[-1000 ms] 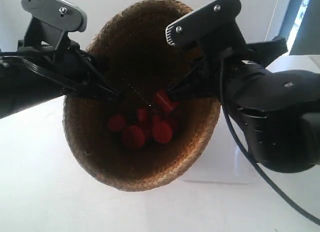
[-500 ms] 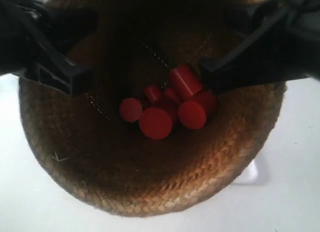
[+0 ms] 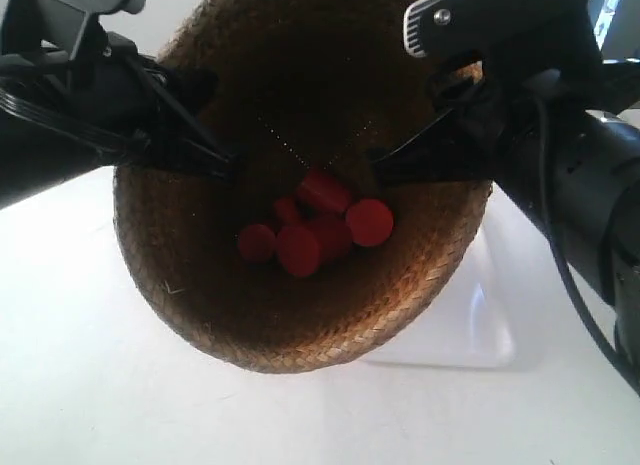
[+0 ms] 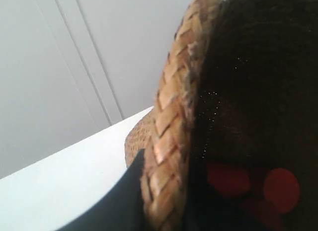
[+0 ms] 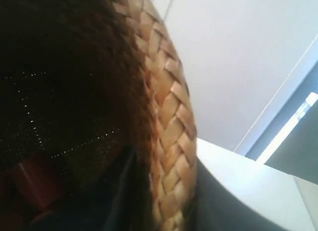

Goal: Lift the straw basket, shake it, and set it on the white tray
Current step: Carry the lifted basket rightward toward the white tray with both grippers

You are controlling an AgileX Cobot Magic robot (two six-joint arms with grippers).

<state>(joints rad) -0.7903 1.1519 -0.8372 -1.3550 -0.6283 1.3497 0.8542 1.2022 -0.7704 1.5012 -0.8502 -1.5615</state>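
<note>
gripping the straw basket [image 3: 300, 325] by its rim, left tool [image 4: 164, 206] and right tool [image 5: 159, 191] each clamp the weave; it hangs tilted above the surface [image 3: 80, 365], partly over the white tray [image 3: 480, 325]. hard shaking could spill the red cylinders [image 3: 315, 230] or slip a grip.

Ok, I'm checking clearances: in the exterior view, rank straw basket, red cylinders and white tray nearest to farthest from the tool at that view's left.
1. straw basket: the tool grips its rim.
2. red cylinders: down inside the basket, mid-view.
3. white tray: below, past the basket's right edge.
</note>
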